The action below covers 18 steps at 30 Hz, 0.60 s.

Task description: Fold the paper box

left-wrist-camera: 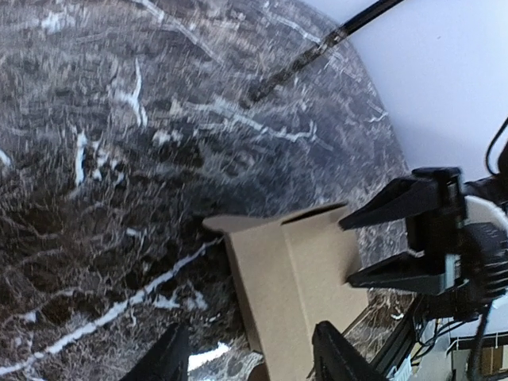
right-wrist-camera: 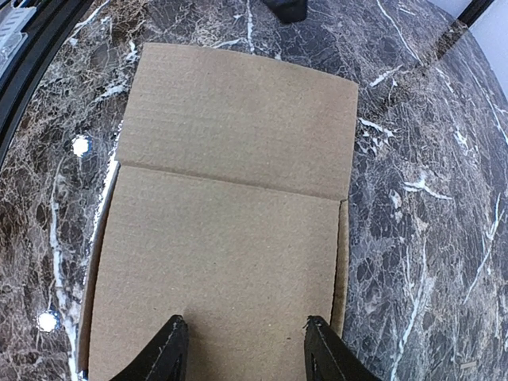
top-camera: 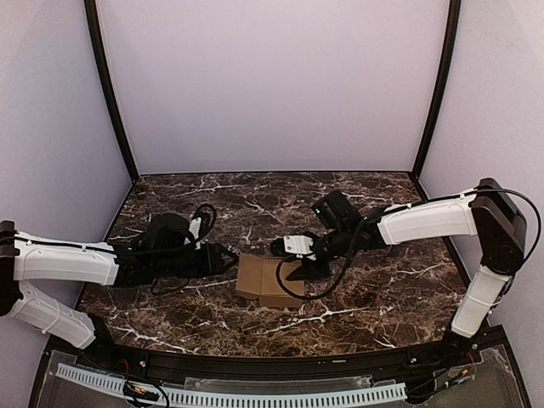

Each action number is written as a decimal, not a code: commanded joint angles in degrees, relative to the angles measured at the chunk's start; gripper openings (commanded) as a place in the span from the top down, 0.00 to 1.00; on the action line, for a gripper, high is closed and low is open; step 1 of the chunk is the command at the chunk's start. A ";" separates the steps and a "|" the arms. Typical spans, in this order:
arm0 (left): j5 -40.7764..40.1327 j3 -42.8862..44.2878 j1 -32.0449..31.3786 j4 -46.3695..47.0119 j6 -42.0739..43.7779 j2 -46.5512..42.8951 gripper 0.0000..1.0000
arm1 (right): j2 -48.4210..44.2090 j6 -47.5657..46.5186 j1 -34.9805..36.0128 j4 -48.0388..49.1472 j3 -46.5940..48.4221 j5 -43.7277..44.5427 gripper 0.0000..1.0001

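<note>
The paper box [top-camera: 270,280] is lying only partly folded near the front edge of the table [top-camera: 382,297]. The left gripper [top-camera: 231,257] and right gripper [top-camera: 293,270] are hanging open, holding nothing.

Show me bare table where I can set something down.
Crowded: centre, where left gripper and right gripper meet at the box. Free: table strip between them and rear wall; front-right patch between box and right arm's lower link.
</note>
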 commanded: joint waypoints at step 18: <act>12.44 6.08 -0.35 -3.12 -2.89 12.13 0.94 | -8.58 0.95 -0.26 -5.55 -0.57 0.90 0.49</act>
